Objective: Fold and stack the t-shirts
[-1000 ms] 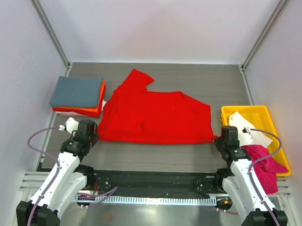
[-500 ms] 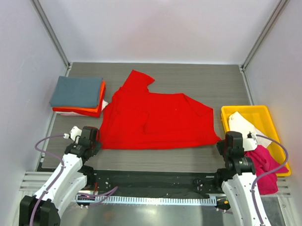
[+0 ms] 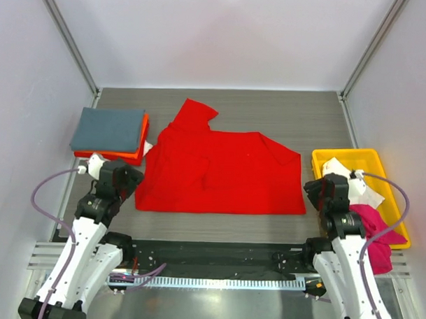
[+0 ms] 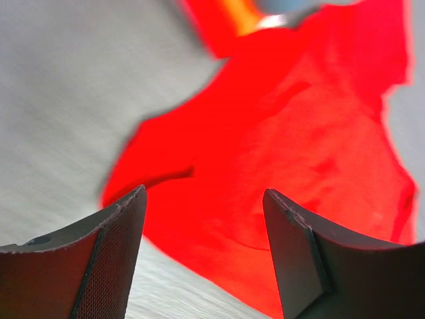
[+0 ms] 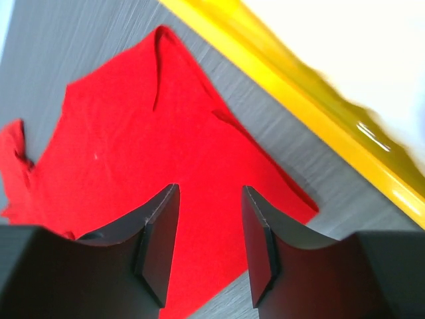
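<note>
Red t-shirt point(image 3: 219, 174) lies part-folded ahead of our left gripper point(image 4: 204, 191) and right gripper point(image 5: 210, 187), both parted and empty; grey-blue t-shirt point(image 3: 108, 128), orange t-shirt point(image 3: 142, 139) stacked; white t-shirt point(image 3: 338, 169), pink t-shirt point(image 3: 368, 221) pending.

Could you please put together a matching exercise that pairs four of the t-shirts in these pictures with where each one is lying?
Shirts:
1. red t-shirt
2. slate grey-blue t-shirt
3. orange t-shirt
4. magenta t-shirt

Places:
A. spilling over the near rim of the yellow tray
B. folded, lying on top of another shirt at the left
C. spread out in the middle of the table
D. folded, directly beneath another shirt

Pairs: 1-C, 2-B, 3-D, 4-A
</note>
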Available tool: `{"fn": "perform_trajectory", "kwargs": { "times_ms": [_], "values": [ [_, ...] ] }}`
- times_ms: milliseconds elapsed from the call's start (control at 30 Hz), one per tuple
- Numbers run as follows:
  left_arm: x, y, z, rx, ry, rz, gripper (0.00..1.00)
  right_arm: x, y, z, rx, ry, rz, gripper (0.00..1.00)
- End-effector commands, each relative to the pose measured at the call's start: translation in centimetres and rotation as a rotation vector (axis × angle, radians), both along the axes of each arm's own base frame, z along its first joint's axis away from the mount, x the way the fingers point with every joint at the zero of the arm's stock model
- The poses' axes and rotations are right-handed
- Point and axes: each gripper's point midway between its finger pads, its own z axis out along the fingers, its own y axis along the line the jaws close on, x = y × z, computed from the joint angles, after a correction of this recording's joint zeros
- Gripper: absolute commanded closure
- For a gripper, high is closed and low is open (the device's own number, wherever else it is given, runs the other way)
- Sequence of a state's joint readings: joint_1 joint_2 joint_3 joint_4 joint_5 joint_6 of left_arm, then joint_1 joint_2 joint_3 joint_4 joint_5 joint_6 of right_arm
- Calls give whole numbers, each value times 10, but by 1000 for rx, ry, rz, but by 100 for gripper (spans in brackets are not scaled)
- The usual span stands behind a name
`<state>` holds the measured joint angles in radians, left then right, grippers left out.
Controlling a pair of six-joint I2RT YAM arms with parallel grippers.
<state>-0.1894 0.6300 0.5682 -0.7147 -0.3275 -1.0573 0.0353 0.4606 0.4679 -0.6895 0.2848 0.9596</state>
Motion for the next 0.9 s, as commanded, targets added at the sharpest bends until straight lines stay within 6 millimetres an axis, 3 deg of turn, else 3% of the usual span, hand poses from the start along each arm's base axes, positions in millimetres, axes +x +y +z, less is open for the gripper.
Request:
{"fn": "perform_trajectory", "kwargs": {
  "times_ms": [0, 67, 100, 167, 200, 267, 367, 433, 567, 867],
  "values": [
    [23, -20, 30, 3, -59, -151, 28, 41, 15, 28, -57, -52, 169, 52],
    [44, -32, 42, 8, -71, -225, 27, 60, 26, 37, -74, -30, 267, 53],
    [53, -44, 54, -18, -96, -282, 27, 71, 29, 21, -67, 45, 295, 54],
    [71, -55, 49, -38, -71, -325, 27, 92, 34, 28, -58, 35, 316, 59],
    [76, -60, 50, -49, -72, -342, 27, 100, 41, 13, -27, 76, 344, 60],
    [91, -70, 48, -74, -75, -375, 27, 118, 46, 13, -2, 48, 349, 62],
    [107, -71, 49, -65, -88, -367, 26, 137, 47, -4, 28, 55, 324, 64],
    [115, -70, 53, -57, -106, -358, 26, 145, 48, -25, 43, 107, 320, 66],
    [124, -76, 53, -84, -119, -365, 26, 163, 48, -42, 39, 170, 321, 68],
    [132, -85, 46, -120, -107, -387, 26, 183, 47, -60, 31, 196, 318, 64]
  ]
}}
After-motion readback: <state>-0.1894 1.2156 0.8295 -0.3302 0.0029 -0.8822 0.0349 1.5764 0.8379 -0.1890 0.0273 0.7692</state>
